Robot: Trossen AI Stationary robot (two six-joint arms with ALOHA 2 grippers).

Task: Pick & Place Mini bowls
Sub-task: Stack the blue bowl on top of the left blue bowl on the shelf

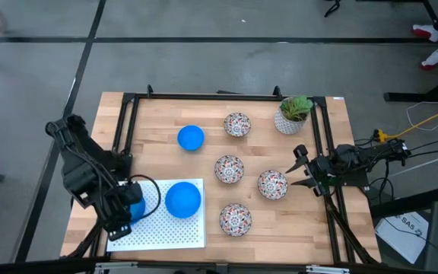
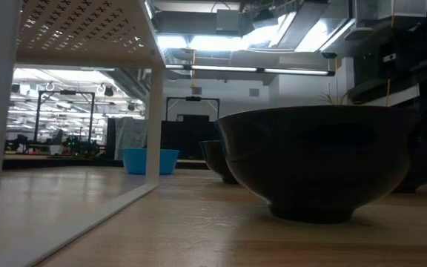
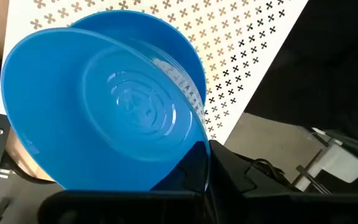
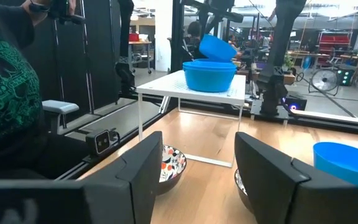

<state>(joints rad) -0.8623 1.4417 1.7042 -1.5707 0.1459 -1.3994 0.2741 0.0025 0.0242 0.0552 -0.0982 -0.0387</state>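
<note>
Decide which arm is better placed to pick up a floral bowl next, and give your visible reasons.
The right. Its right gripper is open beside the nearest floral bowl, while the left gripper is shut on a blue bowl over the white perforated shelf.

Wooden table, perforated white stand, several bowls, plant pot

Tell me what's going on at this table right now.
The left gripper holds a blue bowl, tilted, over the white perforated shelf at the table's front left. A stack of blue bowls already sits on that shelf. Another blue bowl and four floral bowls, such as this one, are on the wooden table. The right gripper waits open beside that floral bowl, touching nothing. A potted plant stands in the back right corner.
</note>
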